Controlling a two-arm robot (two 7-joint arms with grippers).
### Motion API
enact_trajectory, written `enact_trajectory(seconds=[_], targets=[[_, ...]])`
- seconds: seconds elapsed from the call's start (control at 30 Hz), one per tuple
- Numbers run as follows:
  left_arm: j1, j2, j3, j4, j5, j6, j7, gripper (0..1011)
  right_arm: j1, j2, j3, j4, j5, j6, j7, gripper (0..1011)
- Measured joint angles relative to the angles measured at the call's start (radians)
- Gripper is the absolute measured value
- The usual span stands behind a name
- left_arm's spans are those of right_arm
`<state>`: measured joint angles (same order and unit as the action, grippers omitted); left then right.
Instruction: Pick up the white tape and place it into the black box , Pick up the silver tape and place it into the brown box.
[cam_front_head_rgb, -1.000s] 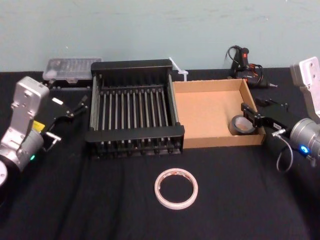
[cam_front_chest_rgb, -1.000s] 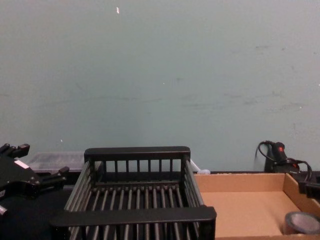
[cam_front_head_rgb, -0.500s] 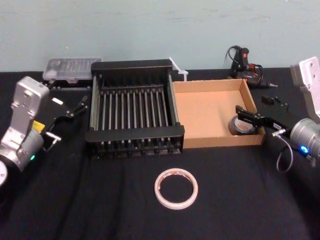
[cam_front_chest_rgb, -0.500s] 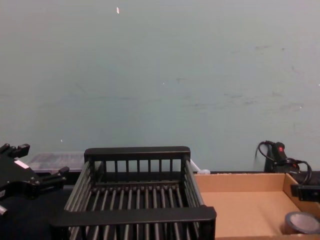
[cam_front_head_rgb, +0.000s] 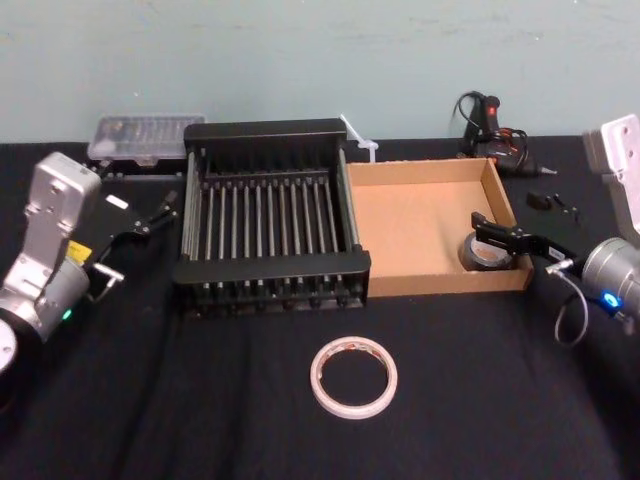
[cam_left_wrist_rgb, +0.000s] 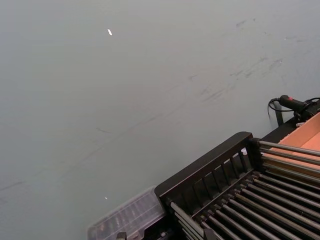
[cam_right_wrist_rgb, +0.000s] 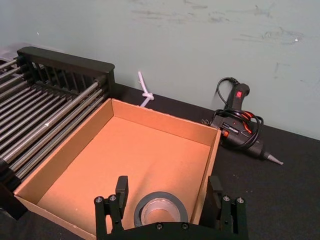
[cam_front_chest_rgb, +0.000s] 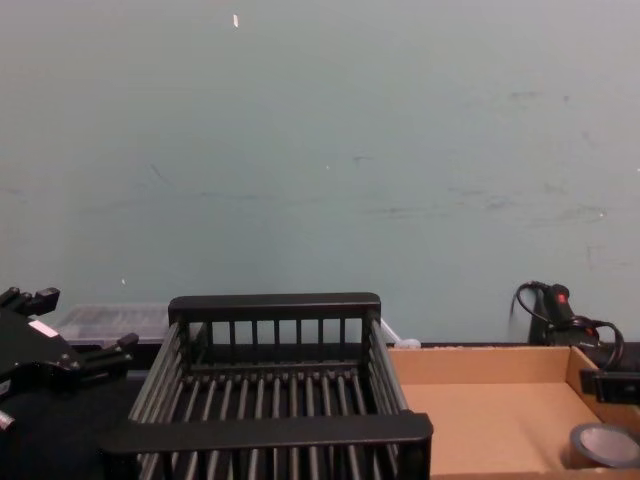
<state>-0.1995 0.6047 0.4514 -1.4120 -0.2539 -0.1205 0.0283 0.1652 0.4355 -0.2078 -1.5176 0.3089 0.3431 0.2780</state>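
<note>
Two placements make up this task, and one now reads as complete: the silver tape (cam_front_head_rgb: 480, 257) lies flat on the floor of the brown box (cam_front_head_rgb: 420, 285), in its near right corner. Over the last second the roll has not shifted, while my right gripper (cam_right_wrist_rgb: 168, 185) has opened. Its jaws stand apart, one on each side of the roll, and neither presses on it. I judge this to be the release step finishing, so this arm should clear the box wall before it does anything else. The remaining half is untouched. The white tape (cam_front_head_rgb: 353, 376) lies flat on the black cloth, in front of the black box (cam_front_head_rgb: 270, 268) and well apart from it, and that box has nothing in it. My left gripper (cam_front_head_rgb: 140, 238) is parked just left of the black box, jaws apart and holding nothing. My right gripper is the nearer tool for the white roll.

Count of items:
- two tape rolls, one white and one silver
- two boxes, one black and one brown
- two grippers
- one glue gun (cam_front_head_rgb: 490, 125) behind the brown box
- one clear plastic case (cam_front_head_rgb: 140, 135) left of the black box's back end
</note>
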Motion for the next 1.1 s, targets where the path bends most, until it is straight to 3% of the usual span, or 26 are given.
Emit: enact_trajectory(seconds=[0.27,0.6,0.77,1.1], targets=[[0.000,0.000,0.000,0.000,0.000,0.000,0.000,1001,-0.026,0.009,0.013,-0.044,0.014,0.007,0.015,1002],[0.000,0.000,0.000,0.000,0.000,0.000,0.000,1001,-0.093,0.052,0.011,-0.143,0.050,0.039,0.051,1000],[0.000,0.000,0.000,0.000,0.000,0.000,0.000,1001,-0.124,0.088,-0.012,-0.187,0.067,0.046,0.083,1002],[0.000,0.000,0.000,0.000,0.000,0.000,0.000,1001,-0.140,0.136,-0.071,-0.214,0.076,0.042,0.129,1002]])
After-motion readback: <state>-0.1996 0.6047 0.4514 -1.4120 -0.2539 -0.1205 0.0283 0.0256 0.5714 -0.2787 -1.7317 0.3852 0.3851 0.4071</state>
